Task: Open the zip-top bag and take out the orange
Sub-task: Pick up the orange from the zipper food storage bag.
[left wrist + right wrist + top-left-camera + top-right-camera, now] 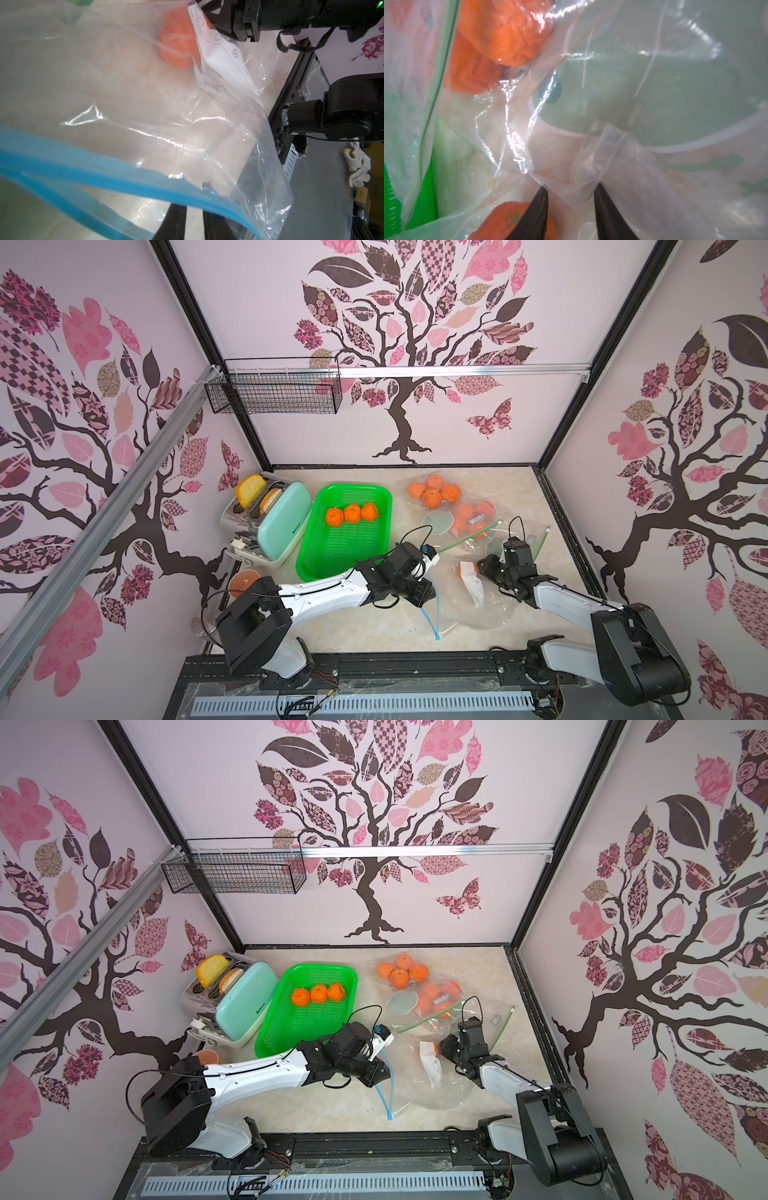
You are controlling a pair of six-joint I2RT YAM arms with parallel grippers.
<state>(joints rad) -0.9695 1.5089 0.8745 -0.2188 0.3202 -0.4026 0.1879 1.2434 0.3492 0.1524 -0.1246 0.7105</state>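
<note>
White lettering on the far bag [478,521] and a brand word on the toaster [286,514] are unreadably small.

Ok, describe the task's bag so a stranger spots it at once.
Right of the green basket, a clear bag lies between the left arm and the right arm. It holds one orange, and its zip strip is blue; the bags behind it have green strips.

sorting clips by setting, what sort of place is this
Probably a robot test booth staged as a kitchen: tree-decal wall panels in a black frame, a mint toaster, a green basket of oranges.
</note>
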